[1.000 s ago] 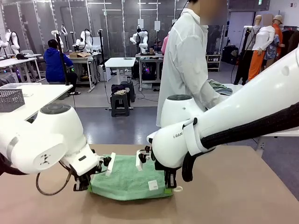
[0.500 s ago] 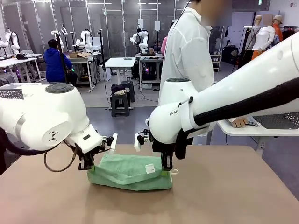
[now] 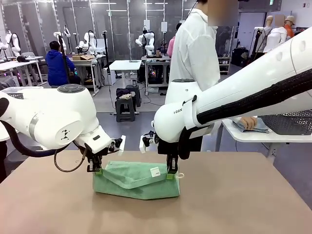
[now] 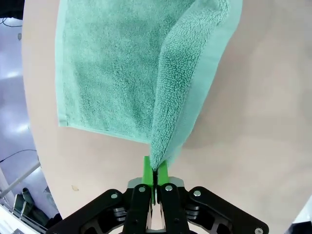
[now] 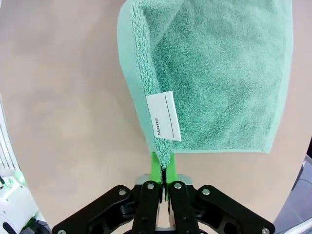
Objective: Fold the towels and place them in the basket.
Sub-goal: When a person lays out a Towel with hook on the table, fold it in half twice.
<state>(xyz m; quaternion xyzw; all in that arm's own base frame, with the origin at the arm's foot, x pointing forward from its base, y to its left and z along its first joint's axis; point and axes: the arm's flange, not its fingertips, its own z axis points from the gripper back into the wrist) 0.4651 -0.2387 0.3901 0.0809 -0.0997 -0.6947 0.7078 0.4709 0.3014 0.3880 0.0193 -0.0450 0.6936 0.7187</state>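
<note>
A mint green towel (image 3: 136, 179) lies on the brown table with its near edge lifted and carried over toward the far side. My left gripper (image 3: 99, 171) is shut on its left corner, and my right gripper (image 3: 171, 175) is shut on the right corner, beside a white name tag (image 3: 155, 171). In the left wrist view the towel (image 4: 141, 73) rises from the pinched green pads (image 4: 148, 168). The right wrist view shows the towel (image 5: 214, 78), the tag (image 5: 165, 116) and the closed pads (image 5: 156, 163). A light blue towel (image 3: 253, 125) lies on a side table under a person's hand (image 3: 247, 123). A dark grey basket (image 3: 288, 122) stands there too.
A person in a white coat (image 3: 195, 53) stands behind the table, hand on the white side table (image 3: 265, 136) at right. Bare brown tabletop (image 3: 243, 200) surrounds the towel. Another grey lattice basket (image 3: 12, 95) shows at far left.
Both grippers have lifted the towel's near corners and carried them toward the far side, doubling the towel over. The person turned and put a hand on the blue towel.
</note>
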